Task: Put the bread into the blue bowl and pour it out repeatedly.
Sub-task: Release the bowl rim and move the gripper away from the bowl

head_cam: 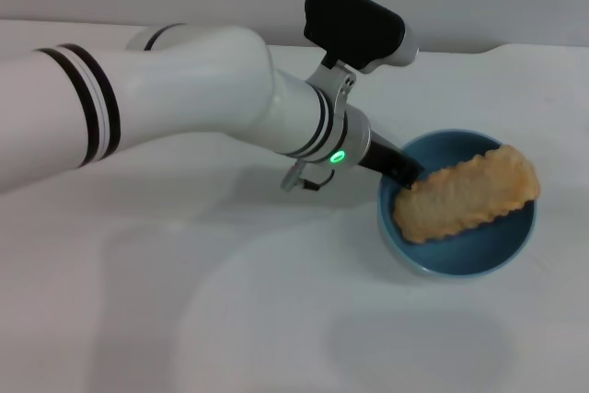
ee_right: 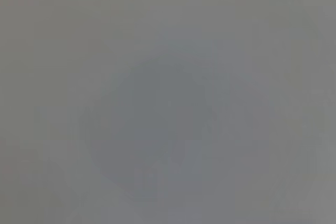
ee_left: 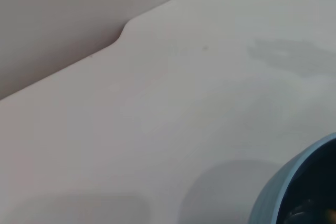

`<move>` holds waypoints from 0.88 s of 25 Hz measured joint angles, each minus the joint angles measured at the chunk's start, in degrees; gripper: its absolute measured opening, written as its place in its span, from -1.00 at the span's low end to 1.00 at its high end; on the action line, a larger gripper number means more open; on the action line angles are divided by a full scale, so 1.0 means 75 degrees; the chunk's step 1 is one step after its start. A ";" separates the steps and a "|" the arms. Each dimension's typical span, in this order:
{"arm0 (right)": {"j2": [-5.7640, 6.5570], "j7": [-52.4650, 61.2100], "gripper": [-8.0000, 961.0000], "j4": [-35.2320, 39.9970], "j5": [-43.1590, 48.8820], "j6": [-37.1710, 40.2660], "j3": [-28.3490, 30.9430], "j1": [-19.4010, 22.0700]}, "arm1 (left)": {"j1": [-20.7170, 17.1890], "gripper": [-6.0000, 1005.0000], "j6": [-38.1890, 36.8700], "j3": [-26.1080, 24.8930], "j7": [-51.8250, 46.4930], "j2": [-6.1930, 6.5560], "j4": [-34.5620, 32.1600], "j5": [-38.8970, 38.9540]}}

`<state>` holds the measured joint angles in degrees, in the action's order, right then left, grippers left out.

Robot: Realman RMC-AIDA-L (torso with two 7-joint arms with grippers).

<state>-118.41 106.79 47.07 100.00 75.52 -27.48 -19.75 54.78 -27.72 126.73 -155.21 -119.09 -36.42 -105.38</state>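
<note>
Across the blue bowl (head_cam: 460, 250) on the bench (head_cam: 184, 301) lay the bread (head_cam: 467, 192), too long to sink; the left end effector (head_cam: 405, 175) met its end, grasp indiscernible; the right was unseen.

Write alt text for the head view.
The left gripper reaches over the left rim of the blue bowl to the end of the bread, which lies across the bowl golden side up. The bowl sits on a white table.
</note>
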 joint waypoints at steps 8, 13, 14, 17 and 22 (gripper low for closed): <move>0.0011 -0.0111 -0.19 -0.0137 0.0007 -0.0016 -0.0030 -0.0040 | -0.0063 -0.97 0.0095 0.0251 0.0067 0.0000 -0.0006 0.0103; 0.0015 -0.0127 -0.19 -0.0208 -0.0022 -0.0024 0.0035 -0.0035 | -0.0055 -0.97 0.0179 0.0631 0.0071 0.0000 -0.0008 0.0106; 0.0015 -0.0130 -0.19 -0.0247 -0.0024 -0.0025 0.0040 -0.0038 | -0.0061 -0.97 0.0185 0.0632 0.0072 0.0000 -0.0007 0.0107; 0.0015 -0.0205 -0.19 -0.0388 -0.0032 -0.0027 0.0058 -0.0062 | -0.0075 -0.97 0.0194 0.0589 0.0073 0.0000 -0.0003 0.0106; 0.0015 -0.0304 -0.19 -0.0487 -0.0049 -0.0028 0.0064 -0.0077 | -0.0061 -0.96 0.0278 0.0574 0.0077 0.0000 -0.0004 0.0068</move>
<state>-118.30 104.51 43.42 99.64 75.31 -27.00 -20.32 54.32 -25.63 131.03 -154.63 -119.09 -36.45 -104.87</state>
